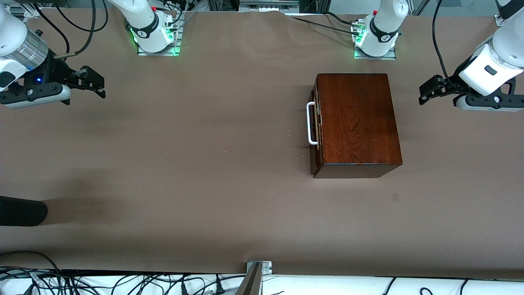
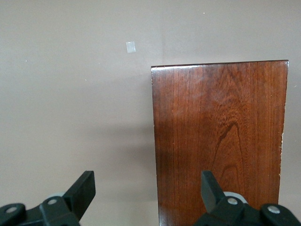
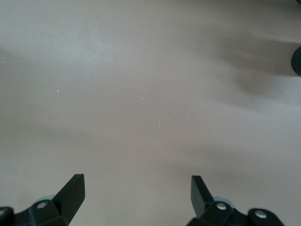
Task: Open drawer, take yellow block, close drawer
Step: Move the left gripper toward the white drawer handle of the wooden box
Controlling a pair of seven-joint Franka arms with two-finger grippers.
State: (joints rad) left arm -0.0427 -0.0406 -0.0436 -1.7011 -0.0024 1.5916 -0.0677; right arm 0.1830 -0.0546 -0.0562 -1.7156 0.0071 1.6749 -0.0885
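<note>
At the left arm's end of the table, the dark wooden box rests flat with its drawer fully shut; the white handle faces 9 o'clock in the front view, toward the right arm's end. The yellow block is not visible. The left gripper hangs over bare table just beside the box, fingers spread, holding nothing. The right gripper waits over the opposite end, fingers likewise spread, holding nothing.
</note>
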